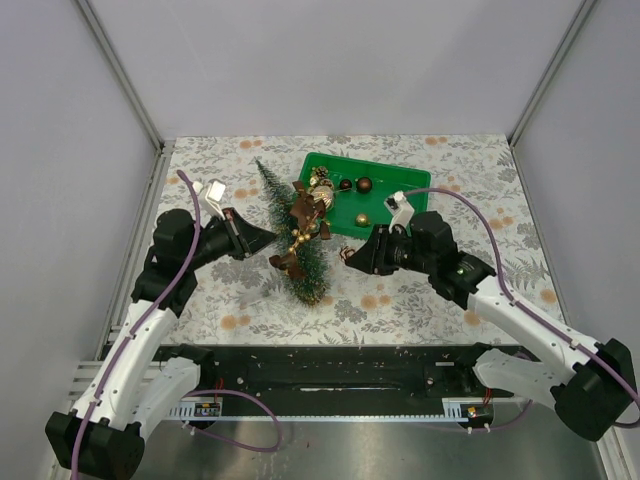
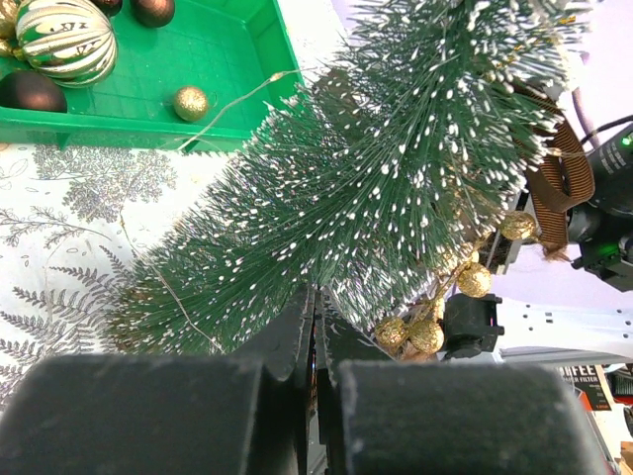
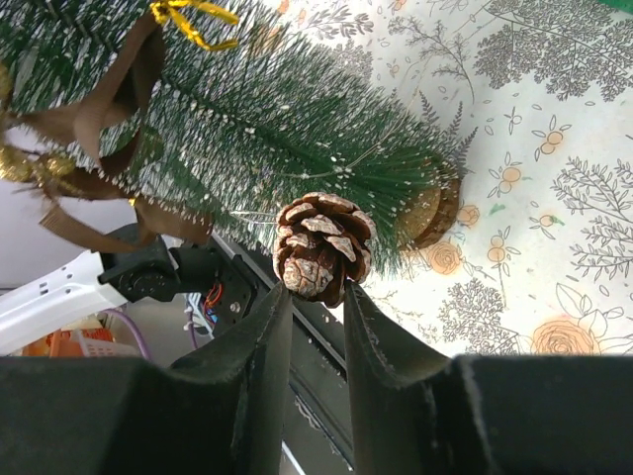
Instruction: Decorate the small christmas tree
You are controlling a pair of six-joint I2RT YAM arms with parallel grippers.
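So the right gripper [image 3: 316,289] is pinched about three quarters of the way closed on a pine cone [image 3: 321,242], holding it by the lower end, scales pointing at the small christmas tree [image 3: 297,109]. The tree stands upright on the floral tablecloth [image 1: 420,300], just left of the green tray [image 1: 385,170], tip up and its wooden disc base [image 3: 435,213] down on the table. The cone hangs beside the tree, well above that base. If I were doing this step, I'd push the cone in deep between the bristles before letting go. They're springy wire-brush stuff with frosted tips, so a shallow placement will probably get flicked out, while the cone's rough, woody, flared scales should snag nicely once seated. I'd also aim for a bare patch away from the brown ribbon [image 3: 89,119] and the glittery gold beads [image 2: 475,280] draped further up. The left gripper [image 2: 315,307] is fully closed with its tips nosed into the bristles on the other side, looks like bracing. I can't tell whether it's actually pinching any strands. Keep it there so the tree doesn't tip over. There's still a shiny ribbed gold bauble [image 2: 64,40] in the tray, smooth and round, probably harder to place.
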